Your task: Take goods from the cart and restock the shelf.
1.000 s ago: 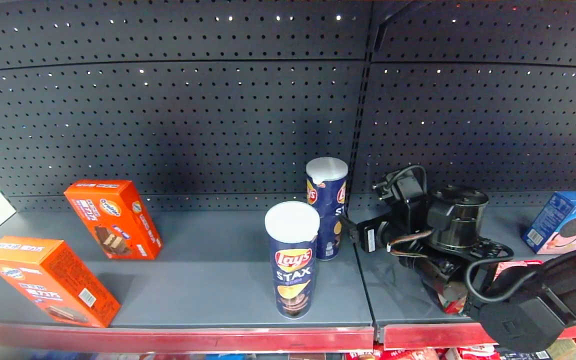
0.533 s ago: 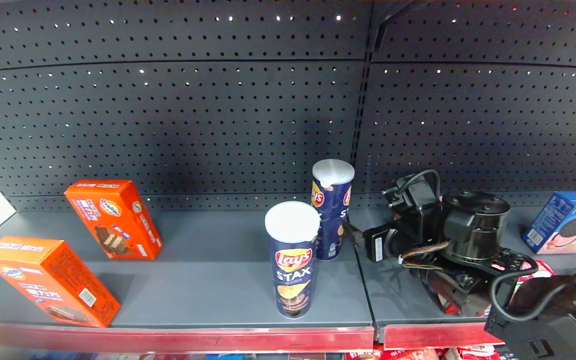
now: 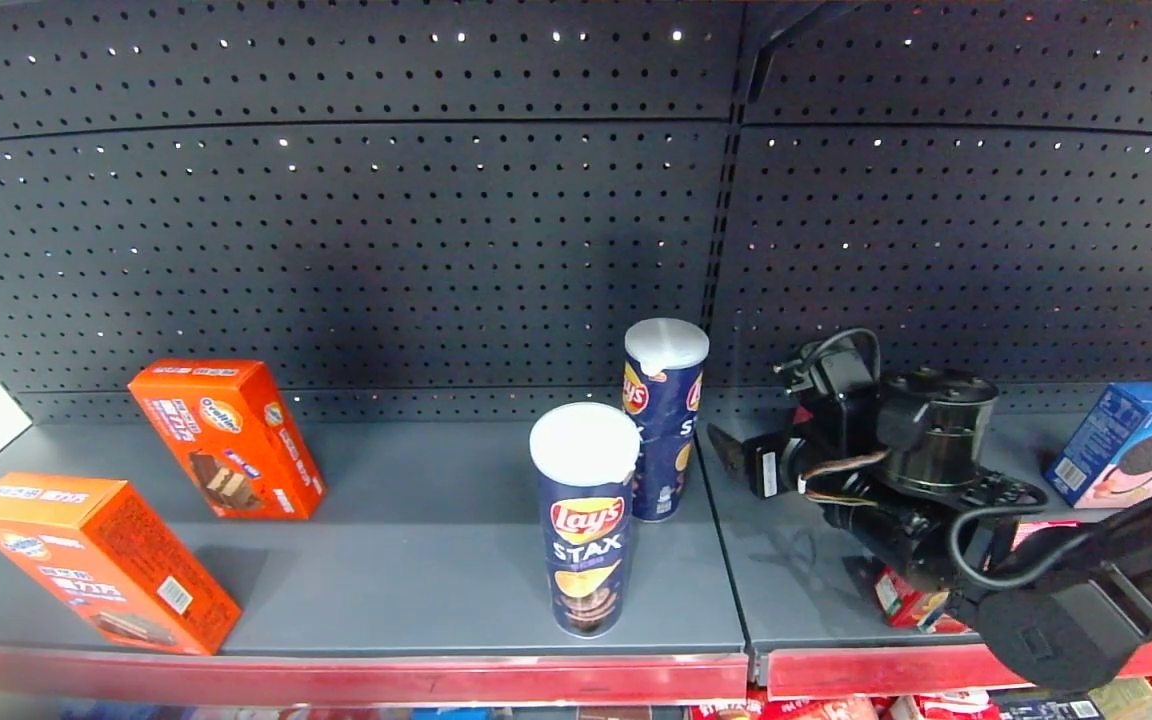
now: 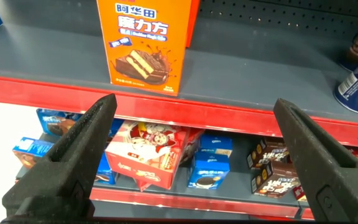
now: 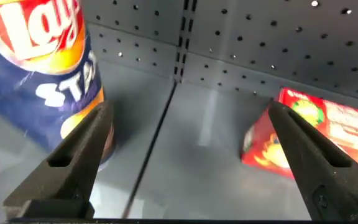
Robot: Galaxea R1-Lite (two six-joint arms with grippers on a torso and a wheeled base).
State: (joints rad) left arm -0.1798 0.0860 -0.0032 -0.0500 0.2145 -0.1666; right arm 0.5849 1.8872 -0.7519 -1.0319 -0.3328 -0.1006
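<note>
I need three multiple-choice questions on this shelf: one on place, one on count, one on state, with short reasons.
1. Where on the shelf is the blue box? A far left; B middle; C far right.
2. How many chip cans stand upright? A one; B two; C three.
3. The jaws of the right gripper are: A open, empty; B shut on a can; C shut on the box.
Key: 1C, it stands far right; 2B, one behind the other; 3A, nothing between the spread jaws.
</note>
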